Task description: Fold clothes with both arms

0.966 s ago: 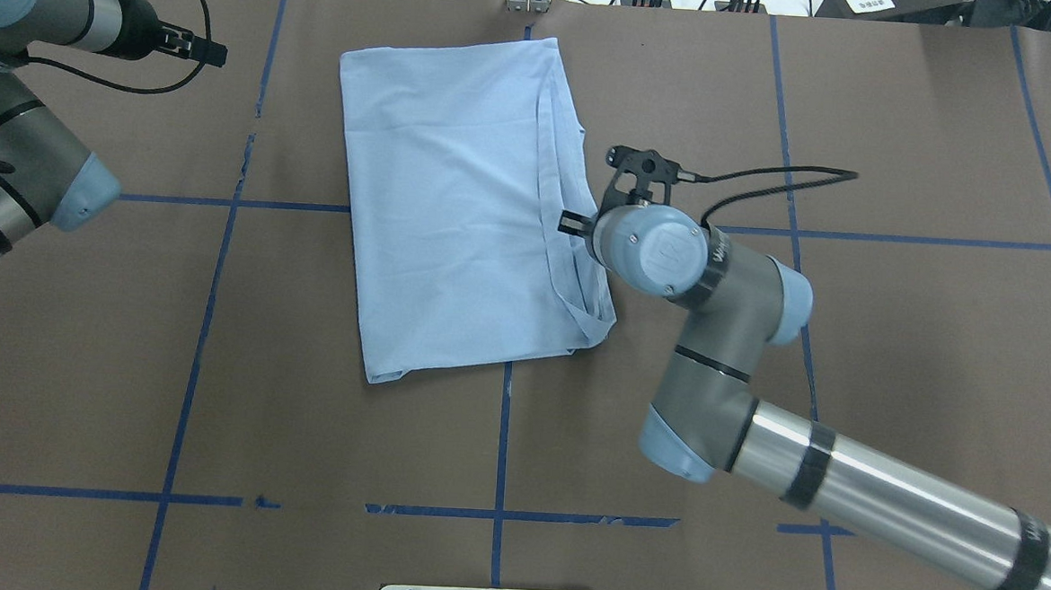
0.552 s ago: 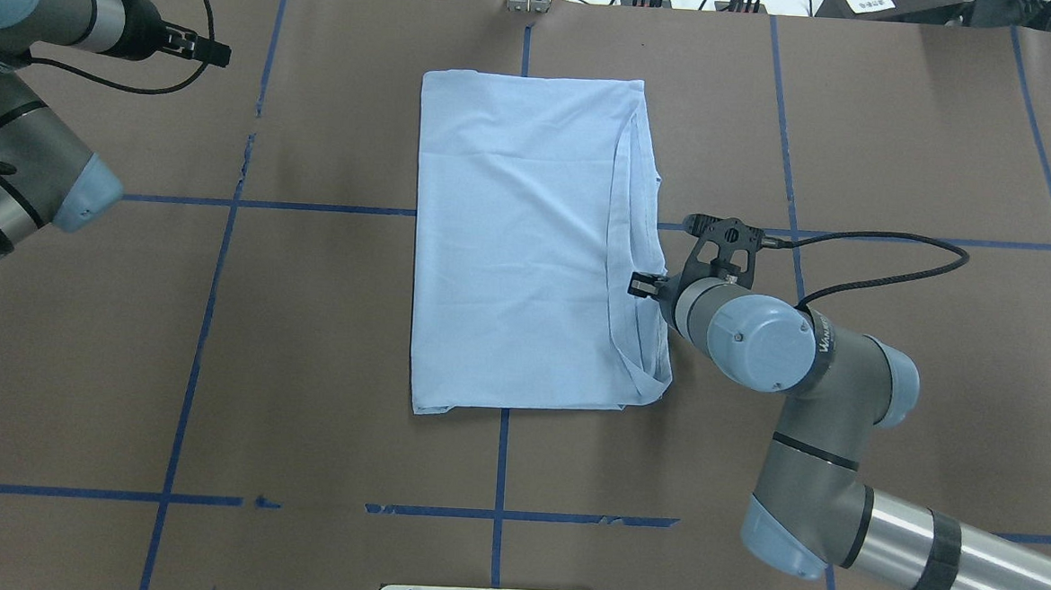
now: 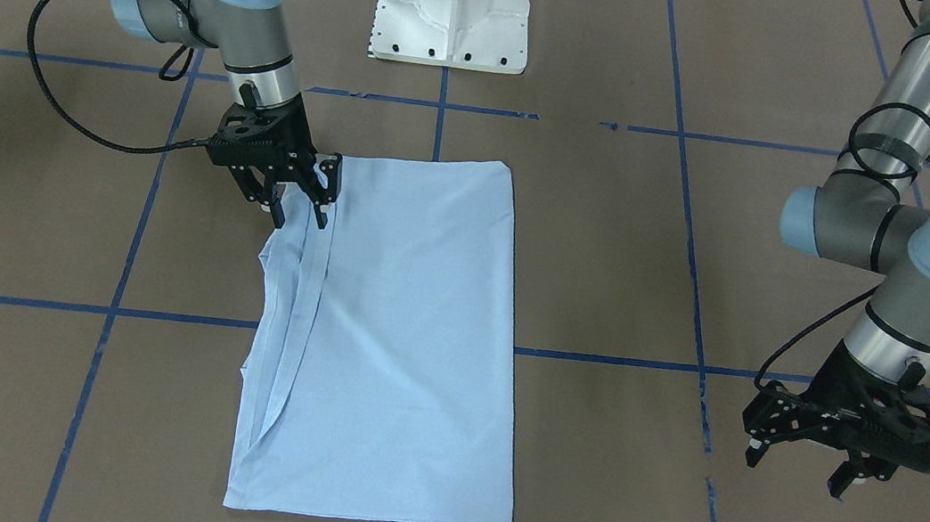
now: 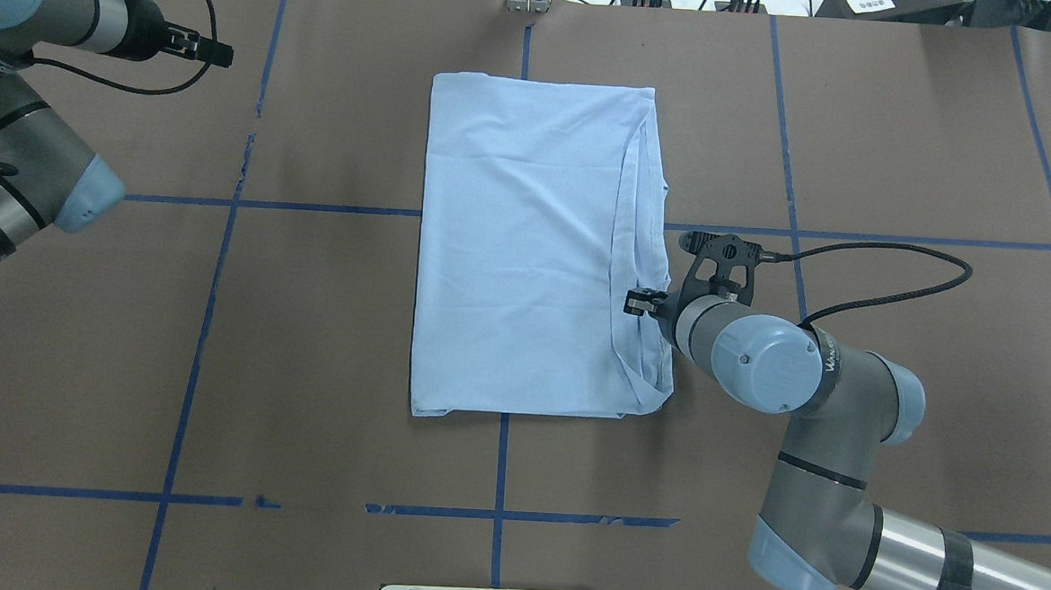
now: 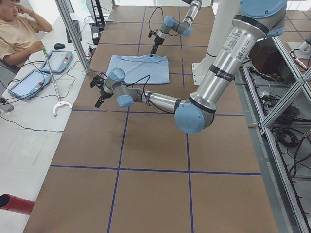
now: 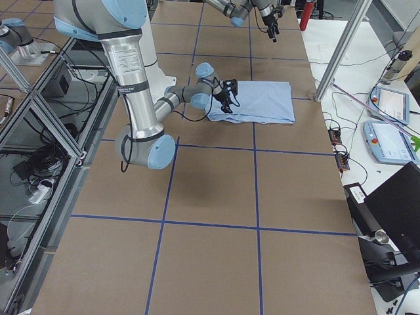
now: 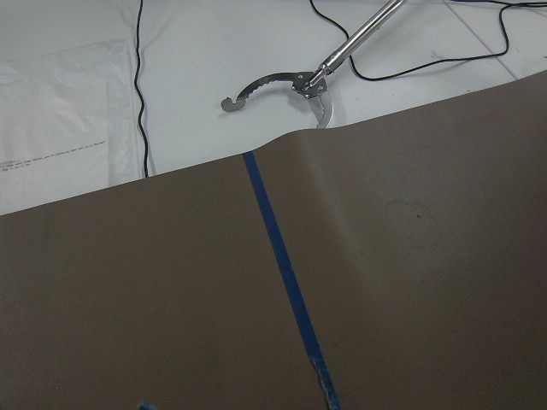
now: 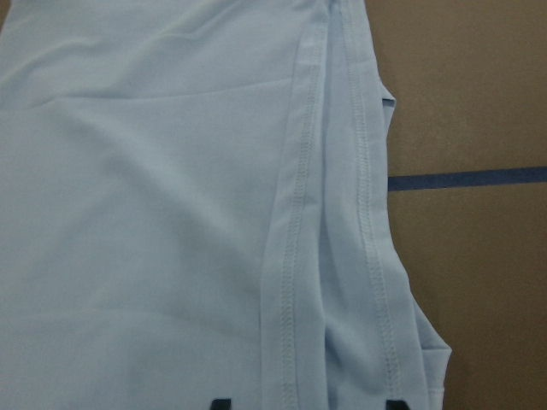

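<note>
T-shirt [image 4: 518, 259], folded to a rectangle, lies flat beneath the right gripper [image 3: 298, 217], whose jaws stand wide astride the stacked hems [image 8: 342, 256], seemingly unclamped. Fabric light, limp, easily shifted; take the doubled hem edge.

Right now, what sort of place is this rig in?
Probably a robotics lab work cell: brown table gridded with blue tape, teach pendants alongside it, a seated operator nearby.
</note>
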### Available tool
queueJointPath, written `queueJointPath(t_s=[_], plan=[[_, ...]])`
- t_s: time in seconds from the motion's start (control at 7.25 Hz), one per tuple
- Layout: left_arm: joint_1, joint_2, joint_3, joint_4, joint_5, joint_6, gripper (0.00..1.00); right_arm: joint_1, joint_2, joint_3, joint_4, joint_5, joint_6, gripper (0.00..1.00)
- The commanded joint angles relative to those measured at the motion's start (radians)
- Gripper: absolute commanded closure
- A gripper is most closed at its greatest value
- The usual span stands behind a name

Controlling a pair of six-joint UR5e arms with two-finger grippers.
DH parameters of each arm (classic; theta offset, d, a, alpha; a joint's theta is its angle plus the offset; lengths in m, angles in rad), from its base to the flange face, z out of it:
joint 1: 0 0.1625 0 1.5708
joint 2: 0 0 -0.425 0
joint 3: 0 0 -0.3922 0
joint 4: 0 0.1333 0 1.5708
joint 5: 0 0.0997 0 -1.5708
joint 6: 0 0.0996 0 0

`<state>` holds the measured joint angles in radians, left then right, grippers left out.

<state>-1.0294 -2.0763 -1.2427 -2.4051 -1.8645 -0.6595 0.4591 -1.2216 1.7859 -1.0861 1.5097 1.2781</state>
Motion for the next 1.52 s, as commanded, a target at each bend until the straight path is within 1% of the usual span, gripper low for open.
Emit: queueJointPath(t_s=[0.0, 0.14, 0.28, 0.41, 0.55, 0.69, 0.83, 1.38], plan=[[0.002, 0.001, 0.003, 0.0, 0.001, 0.0, 0.0, -0.045, -0.012, 0.033, -0.003, 0.026, -0.087, 0.0], [0.002, 0.001, 0.005, 0.0, 0.001, 0.0, 0.0, -0.077, -0.016, 0.033, -0.005, -0.015, -0.135, 0.25], [0.003, 0.001, 0.005, 0.0, 0.001, 0.0, 0.0, -0.094, -0.022, 0.024, -0.005, -0.019, -0.211, 0.45], [0.003, 0.001, 0.005, 0.0, 0.001, 0.0, 0.0, -0.096, -0.032, 0.023, -0.005, -0.019, -0.258, 0.47], [0.003, 0.001, 0.006, 0.0, 0.001, 0.0, 0.0, -0.103, -0.036, 0.023, -0.003, -0.019, -0.263, 0.53], [0.003, 0.001, 0.008, 0.0, 0.001, 0.0, 0.0, -0.105, -0.036, 0.023, -0.003, -0.02, -0.279, 0.65], [0.005, 0.001, 0.008, 0.0, 0.001, 0.0, 0.0, -0.105, -0.036, 0.023, -0.003, -0.02, -0.281, 0.71], [0.003, 0.008, 0.009, -0.006, 0.001, 0.0, 0.0, -0.105, -0.064, 0.027, -0.003, -0.019, -0.281, 0.75]])
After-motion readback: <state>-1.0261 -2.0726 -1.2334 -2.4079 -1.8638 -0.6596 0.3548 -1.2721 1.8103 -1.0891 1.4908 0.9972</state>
